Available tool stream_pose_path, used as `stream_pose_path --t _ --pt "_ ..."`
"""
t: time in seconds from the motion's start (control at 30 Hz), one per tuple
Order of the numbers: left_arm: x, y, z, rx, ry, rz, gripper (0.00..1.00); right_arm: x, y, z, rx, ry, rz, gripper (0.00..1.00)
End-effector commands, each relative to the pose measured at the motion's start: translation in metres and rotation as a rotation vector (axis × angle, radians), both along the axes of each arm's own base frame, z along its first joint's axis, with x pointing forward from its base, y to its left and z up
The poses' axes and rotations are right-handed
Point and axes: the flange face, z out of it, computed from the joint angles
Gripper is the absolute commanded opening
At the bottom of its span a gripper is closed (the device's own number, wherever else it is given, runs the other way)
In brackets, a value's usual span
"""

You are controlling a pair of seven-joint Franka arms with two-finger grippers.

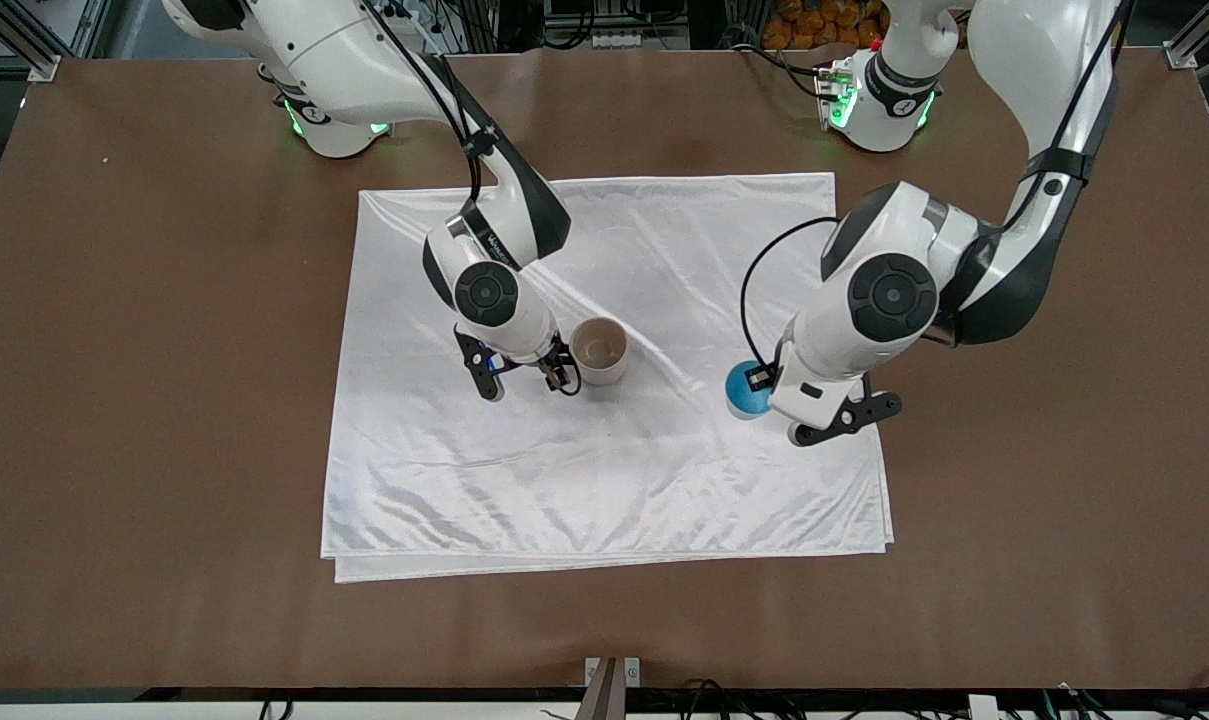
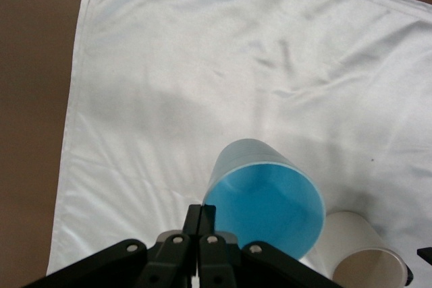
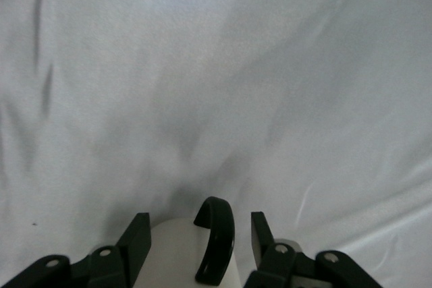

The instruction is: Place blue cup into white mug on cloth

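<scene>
The blue cup [image 1: 742, 392] is held above the white cloth [image 1: 614, 480] toward the left arm's end. My left gripper [image 1: 761, 380] is shut on its rim; in the left wrist view the fingers [image 2: 202, 212] meet at the edge of the cup [image 2: 266, 197]. The white mug [image 1: 600, 349] stands upright near the cloth's middle and also shows in the left wrist view [image 2: 364, 255]. My right gripper [image 1: 526, 378] is open beside the mug. In the right wrist view its fingers [image 3: 138, 234] stand on either side of the mug's black handle [image 3: 217, 237] without touching it.
The brown table [image 1: 144, 400] surrounds the cloth on all sides. The cloth [image 2: 202, 65] lies wrinkled and doubled, with its folded edge nearest the front camera. Both arm bases stand at the table's edge farthest from that camera.
</scene>
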Motion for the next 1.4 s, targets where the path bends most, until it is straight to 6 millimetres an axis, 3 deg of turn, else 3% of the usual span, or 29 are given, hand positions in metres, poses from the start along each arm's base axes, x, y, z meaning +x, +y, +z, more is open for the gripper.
stream_pose_path --t 0.0,0.13,0.33,0.77,0.97,1.23,1.37 --pt "-0.012 -0.018 0.010 -0.009 0.014 0.025 0.00 0.017 -0.024 0.062 0.021 -0.031 0.012 1.00" --pt "-0.018 -0.034 0.015 -0.014 0.006 0.030 0.00 0.026 -0.051 0.105 0.005 -0.055 0.054 1.00" --pt "-0.038 -0.073 0.016 -0.019 0.002 0.033 0.00 0.030 -0.096 0.161 -0.047 -0.070 0.143 1.00" --pt "-0.071 -0.134 -0.009 -0.061 0.037 0.062 0.00 0.026 -0.210 0.274 -0.138 -0.175 0.280 1.00" --pt "-0.086 -0.163 -0.013 -0.098 0.011 0.064 0.00 0.016 -0.267 0.313 -0.141 -0.216 0.344 1.00" --pt "-0.108 -0.194 -0.023 -0.107 0.012 0.054 0.00 0.003 -0.324 0.350 -0.154 -0.242 0.414 1.00" --pt "-0.107 -0.202 -0.033 -0.124 0.013 0.061 0.00 -0.005 -0.358 0.364 -0.154 -0.234 0.486 1.00"
